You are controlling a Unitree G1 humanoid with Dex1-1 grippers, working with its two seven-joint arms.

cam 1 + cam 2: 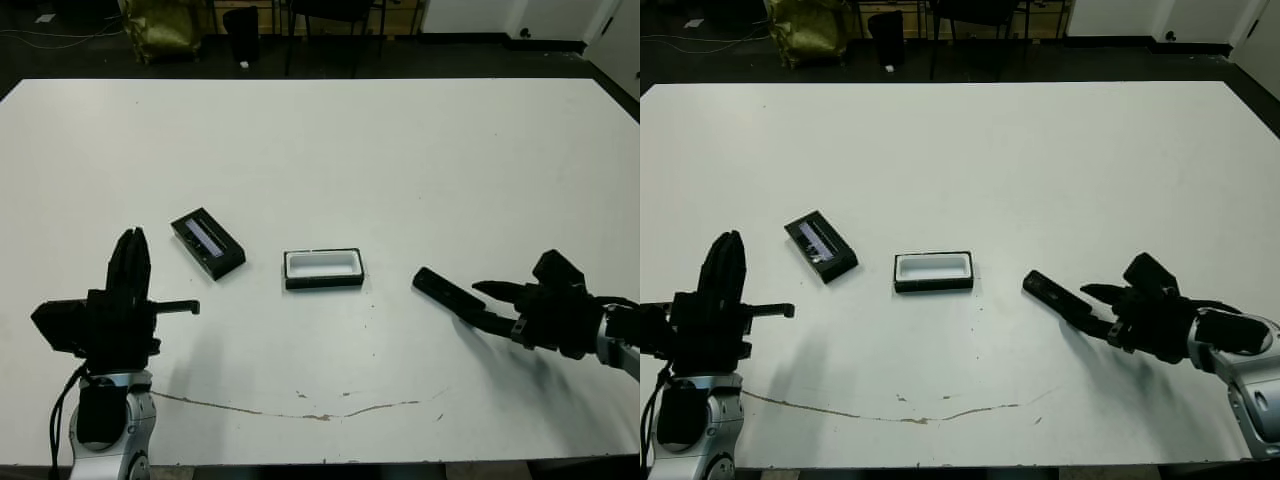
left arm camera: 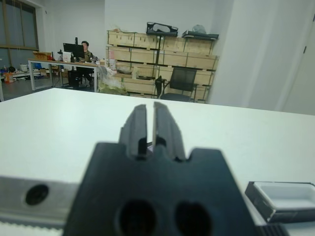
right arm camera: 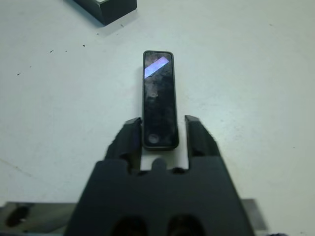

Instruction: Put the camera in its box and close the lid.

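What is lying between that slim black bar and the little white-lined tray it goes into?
Nothing visible. Only bare white table separates the slim black bar-shaped camera from the small black white-lined box. The flat black lid lies on the box's far side.

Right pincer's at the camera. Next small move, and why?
Probably shut the right pincer on the camera. Its open fingers already flank the bar's near end, which lies flat on the table, not yet gripped. The box sits open nearby, and the left pincer is shut and off to the side.
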